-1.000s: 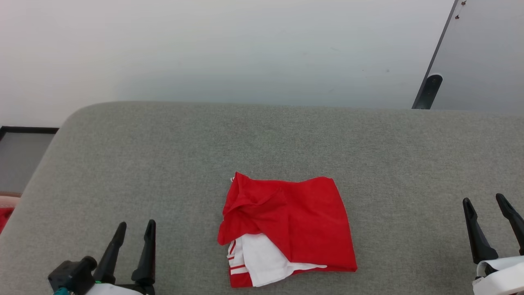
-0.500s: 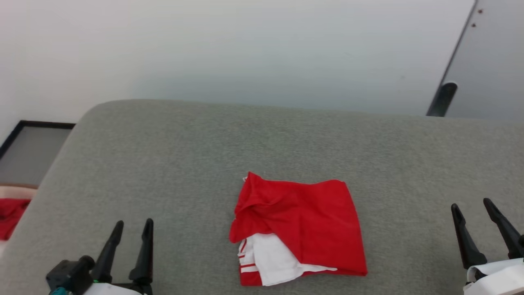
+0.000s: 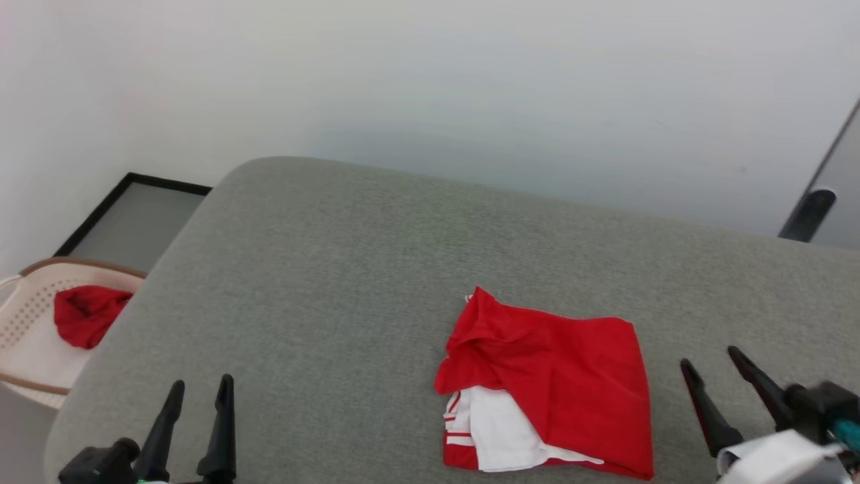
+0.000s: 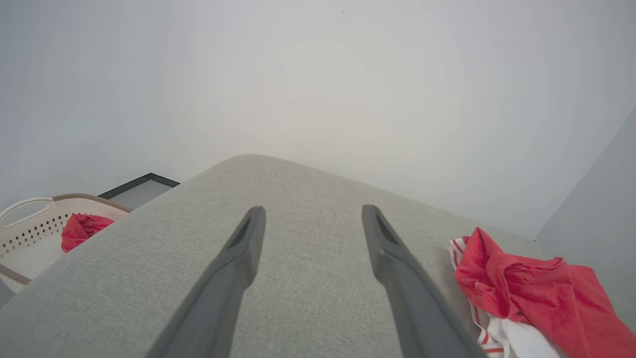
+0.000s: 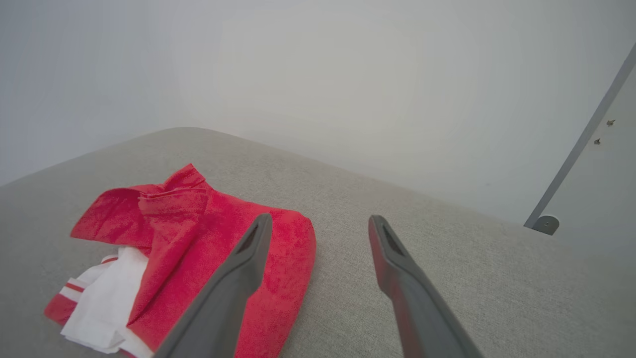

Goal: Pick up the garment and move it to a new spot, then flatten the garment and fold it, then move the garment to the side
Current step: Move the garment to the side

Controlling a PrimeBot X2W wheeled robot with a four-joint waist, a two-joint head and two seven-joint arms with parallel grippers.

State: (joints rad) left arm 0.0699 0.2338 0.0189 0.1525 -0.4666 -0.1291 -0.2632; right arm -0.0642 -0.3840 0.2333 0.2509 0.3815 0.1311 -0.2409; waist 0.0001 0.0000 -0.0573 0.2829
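Hovering wide open and empty over the near edge, the left claw (image 3: 201, 382) and the right claw (image 3: 708, 356) flank the garment (image 3: 571, 383). It lies folded into a rough red rectangle on the grey surface (image 3: 336, 269), much nearer the right claw.

The fold looks loose. One far corner is rumpled into a ridge, and a white sleeve with striped trim spills out at the near side. A pinch that catches only the top layer would likely peel the stack open as the shirt is carried aside. A drag across the coarse weave could bunch it. With the shirt so close to the near edge, a careless pull could also tip it off.

A second hazard waits to the left: a plain red cloth bundle (image 3: 84, 312) in a pale perforated basket (image 3: 74, 263) beside the surface could be mistaken for the shirt.

The surface is padded, with rounded corners, and is otherwise bare. Behind it stands a plain white wall (image 3: 403, 81). Grey floor edged by a black skirting strip shows low at the left, and a grey door edge (image 3: 843, 154) shows at the right.
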